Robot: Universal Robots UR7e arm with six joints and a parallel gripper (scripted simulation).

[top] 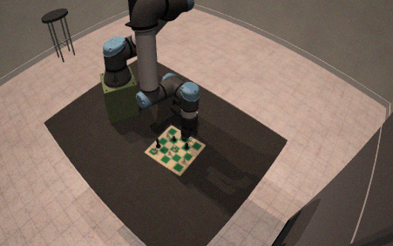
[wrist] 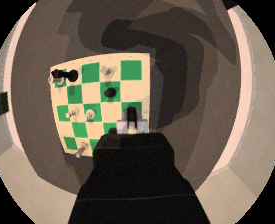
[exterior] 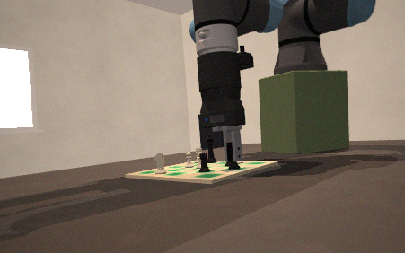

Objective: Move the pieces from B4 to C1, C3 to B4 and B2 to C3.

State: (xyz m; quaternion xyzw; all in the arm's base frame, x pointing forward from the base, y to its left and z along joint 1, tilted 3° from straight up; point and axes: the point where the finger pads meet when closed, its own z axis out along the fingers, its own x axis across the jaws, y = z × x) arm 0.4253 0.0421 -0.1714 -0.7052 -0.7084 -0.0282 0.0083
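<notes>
My gripper [top: 185, 137] [exterior: 232, 157] [wrist: 131, 114] points straight down and is shut on a black piece [exterior: 233, 166] [wrist: 132, 114]. That piece's base is at or just above a green square by one edge of the board [top: 180, 174] [exterior: 180, 178] [wrist: 146, 92]; contact cannot be told. A black rook [top: 186, 146] [exterior: 204, 162] stands beside it, partly hidden in the wrist view. Another black piece [top: 173, 139] [wrist: 110, 92] stands further in. A white piece [top: 168, 136] [wrist: 107, 71] stands near that one.
A tall black piece [top: 158, 144] [exterior: 210, 150] and a white piece [top: 154, 150] share the far-left corner area. Two white pieces [wrist: 72, 114] [wrist: 90, 114] stand mid-board. A white knight [exterior: 159, 163] [wrist: 82, 149] stands near another edge. The arm's green pedestal [top: 122, 102] [exterior: 303, 112] is behind.
</notes>
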